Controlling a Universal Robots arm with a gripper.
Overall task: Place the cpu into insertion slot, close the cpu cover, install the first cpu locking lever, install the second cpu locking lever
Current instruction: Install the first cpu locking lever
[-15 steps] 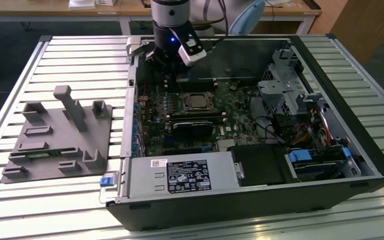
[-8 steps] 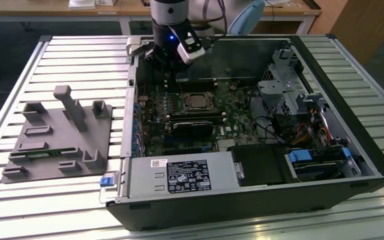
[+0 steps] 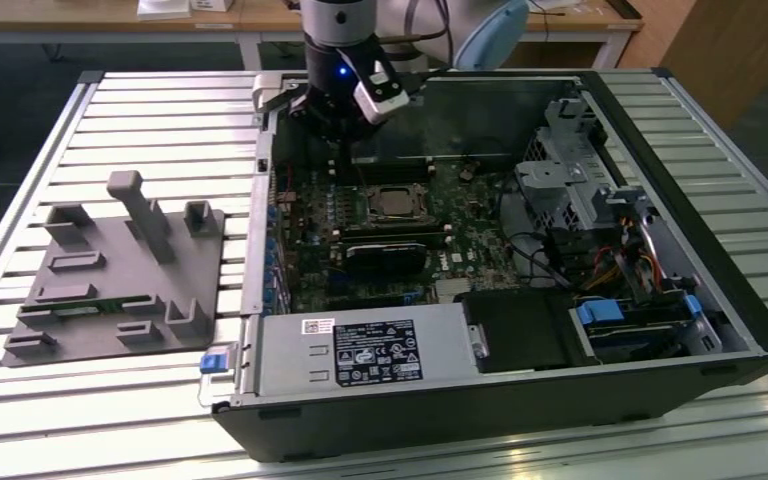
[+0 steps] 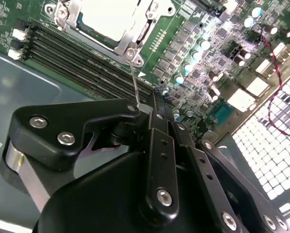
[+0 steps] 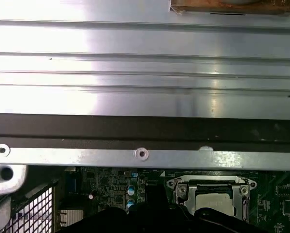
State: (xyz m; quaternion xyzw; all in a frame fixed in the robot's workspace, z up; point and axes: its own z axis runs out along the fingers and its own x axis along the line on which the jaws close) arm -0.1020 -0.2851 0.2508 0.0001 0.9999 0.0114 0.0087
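Second wrist view: gripper (image 4: 148,109) narrow, black fingers (image 4: 159,145) drawn together on the free end of a thin wire locking lever (image 4: 134,80). The lever runs straight from the fingertips up to a screw post at the corner of the socket.
Past it: cpu (image 4: 106,17) seated flat in the insertion slot (image 3: 369,204), pale metal top showing through the cut-out. The cpu cover (image 4: 136,33) is down over it, lying flat.
Long black memory slots (image 4: 72,53) lie just beside the socket on the green motherboard (image 4: 193,53).
Exterior view: arm (image 3: 341,50) stands over the far edge of the open computer case (image 3: 704,300).
Case rests on a slatted metal table (image 3: 144,130). Grey fixture block (image 3: 117,270) sits well apart, toward the exterior view's left
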